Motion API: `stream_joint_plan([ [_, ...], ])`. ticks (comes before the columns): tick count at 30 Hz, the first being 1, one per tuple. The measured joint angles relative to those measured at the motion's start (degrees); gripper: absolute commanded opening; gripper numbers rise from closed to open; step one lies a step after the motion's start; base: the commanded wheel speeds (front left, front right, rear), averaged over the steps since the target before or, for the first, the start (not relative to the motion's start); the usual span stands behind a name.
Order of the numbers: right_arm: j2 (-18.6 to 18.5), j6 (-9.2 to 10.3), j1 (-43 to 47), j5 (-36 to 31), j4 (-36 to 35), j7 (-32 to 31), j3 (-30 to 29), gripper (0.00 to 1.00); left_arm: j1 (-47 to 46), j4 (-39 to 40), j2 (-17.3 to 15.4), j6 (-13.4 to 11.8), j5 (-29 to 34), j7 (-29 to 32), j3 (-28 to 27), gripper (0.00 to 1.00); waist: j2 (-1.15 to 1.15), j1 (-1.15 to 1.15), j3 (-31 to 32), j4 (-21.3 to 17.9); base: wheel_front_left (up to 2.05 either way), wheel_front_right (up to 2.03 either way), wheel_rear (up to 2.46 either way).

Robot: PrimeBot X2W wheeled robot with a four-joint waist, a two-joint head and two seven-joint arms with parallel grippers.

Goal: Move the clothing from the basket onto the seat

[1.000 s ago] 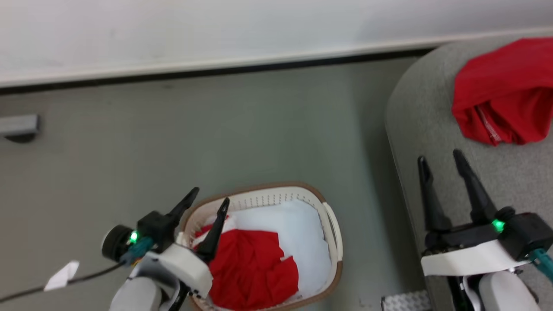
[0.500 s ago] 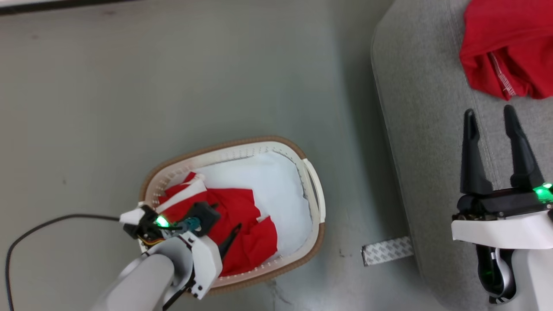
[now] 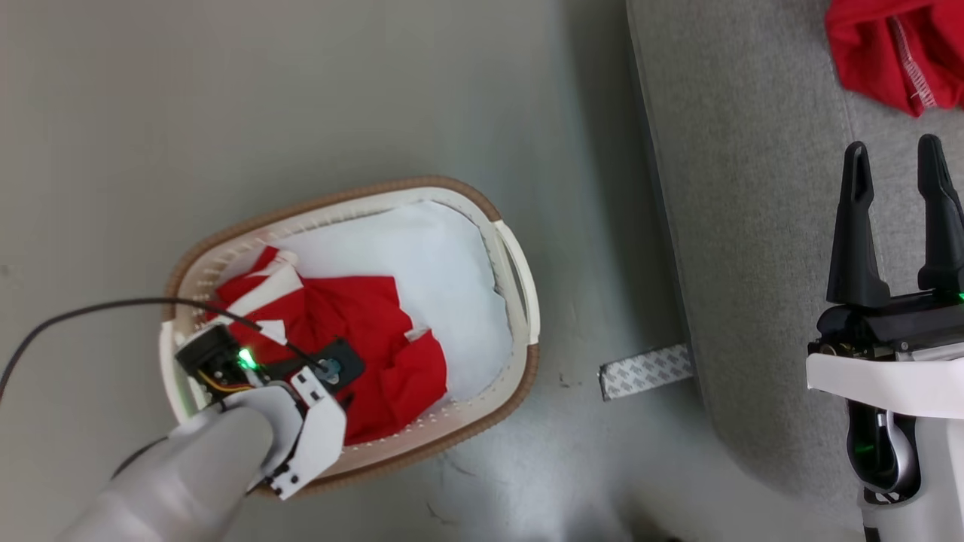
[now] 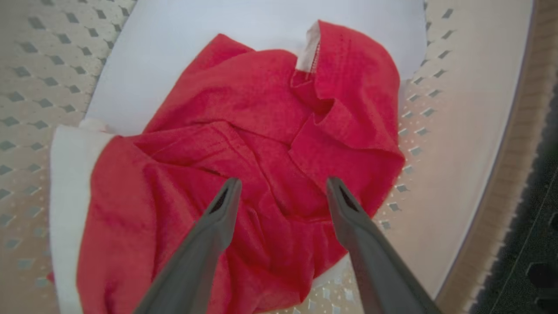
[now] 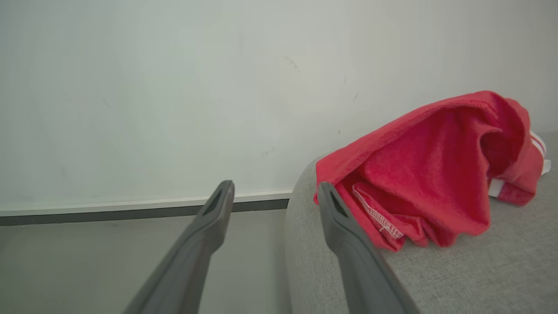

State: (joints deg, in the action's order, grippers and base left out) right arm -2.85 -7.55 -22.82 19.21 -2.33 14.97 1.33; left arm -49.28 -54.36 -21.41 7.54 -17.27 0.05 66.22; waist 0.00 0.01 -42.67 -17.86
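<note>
My right gripper [image 3: 894, 144] has two long, tapered black fingers [image 3: 855, 226] on a black block with a green light, above a white wrist shell [image 3: 881, 380]. My left gripper [image 4: 283, 183] matches; a thin black cable [image 3: 113, 304] meets its wrist, ahead of a pale grey forearm [image 3: 188, 474].

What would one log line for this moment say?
left tool: open over red garment in basket | right tool: open, empty, over seat | second garment: on seat

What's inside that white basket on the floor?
A crumpled red garment lies on a white layer lining the basket, with the left tool open over it. Whatever lies under the garment and the white layer is covered.
</note>
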Motion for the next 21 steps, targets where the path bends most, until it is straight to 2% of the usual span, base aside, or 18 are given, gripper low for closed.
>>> stream_joint_plan([
  [6,0.0,0.0,-0.1,1.0,-1.5,0.0,0.2,1.0,-3.7,-4.0,-1.3,0.0,-1.5,0.5,4.8,1.0,0.0,0.0,-4.1,-1.9,0.0,0.0,0.0],
  [18,0.0,0.0,0.0,2.4,-2.8,0.0,0.9,1.0,-6.7,-8.0,-2.8,0.0,-2.4,2.5,6.7,1.0,0.0,-0.01,-9.3,-5.5,0.0,0.0,0.0],
  [19,0.0,0.0,0.1,2.4,-2.8,0.0,1.1,1.0,-6.6,-8.0,-2.9,0.0,-3.0,2.5,6.8,0.88,0.0,-0.01,-9.5,-5.7,0.0,0.0,0.0],
  [20,0.0,0.0,0.2,2.4,-2.8,0.0,1.2,1.0,-6.7,-7.9,-3.1,0.0,-3.5,2.6,6.8,0.44,0.0,-0.01,-9.6,-5.8,0.0,0.0,0.0],
  [21,0.0,0.0,0.3,2.4,-2.8,0.0,1.3,1.0,-6.8,-7.8,-3.1,0.0,-3.5,2.6,6.8,0.13,0.0,-0.01,-9.8,-5.9,0.0,0.0,0.0],
])
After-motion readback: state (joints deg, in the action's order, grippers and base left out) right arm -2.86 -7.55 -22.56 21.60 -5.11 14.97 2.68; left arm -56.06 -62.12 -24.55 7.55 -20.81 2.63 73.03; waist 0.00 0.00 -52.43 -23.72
